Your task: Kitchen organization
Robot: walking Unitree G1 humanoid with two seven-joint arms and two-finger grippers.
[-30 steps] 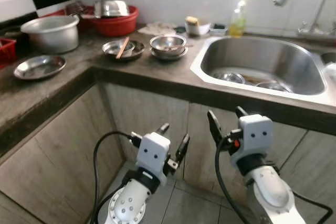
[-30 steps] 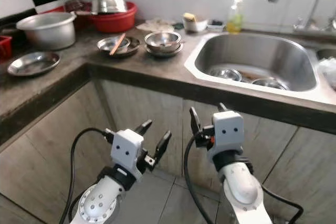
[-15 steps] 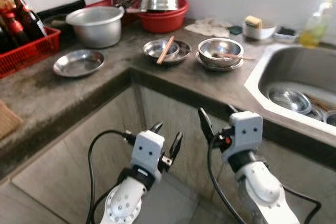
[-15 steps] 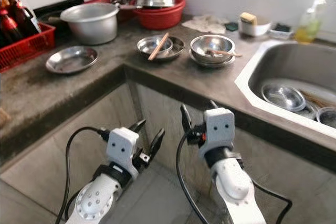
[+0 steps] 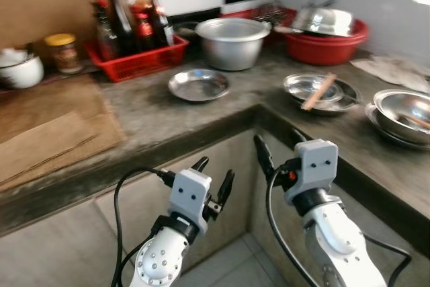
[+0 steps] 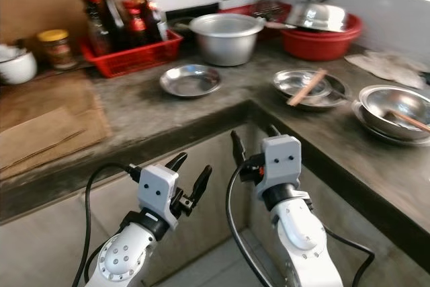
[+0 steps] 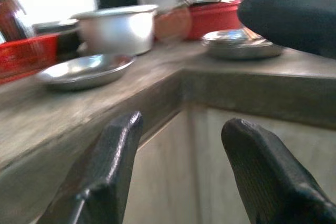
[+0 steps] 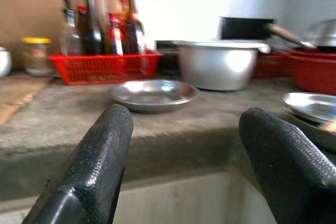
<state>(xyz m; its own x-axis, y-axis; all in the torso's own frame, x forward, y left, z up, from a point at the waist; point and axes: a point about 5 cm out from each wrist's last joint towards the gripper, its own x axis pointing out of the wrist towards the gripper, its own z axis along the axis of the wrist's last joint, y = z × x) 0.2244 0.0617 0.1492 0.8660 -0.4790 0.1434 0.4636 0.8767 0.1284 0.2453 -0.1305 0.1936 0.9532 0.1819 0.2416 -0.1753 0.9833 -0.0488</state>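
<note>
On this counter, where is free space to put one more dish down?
Free: the bare counter in front of the lone steel plate, toward the corner edge. The cardboard on the left is also bare. Crowded: the back, with red basket, pot, red basin, and bowls at right.

Head eyes look down; wrist views graze the counter [image 5: 201, 126]

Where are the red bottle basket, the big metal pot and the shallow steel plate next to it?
red bottle basket [image 5: 138, 62], left eye view, on its front wall.
big metal pot [image 5: 232, 48], left eye view, on its side wall.
shallow steel plate [image 5: 198, 85], left eye view, on its inner bottom.
</note>
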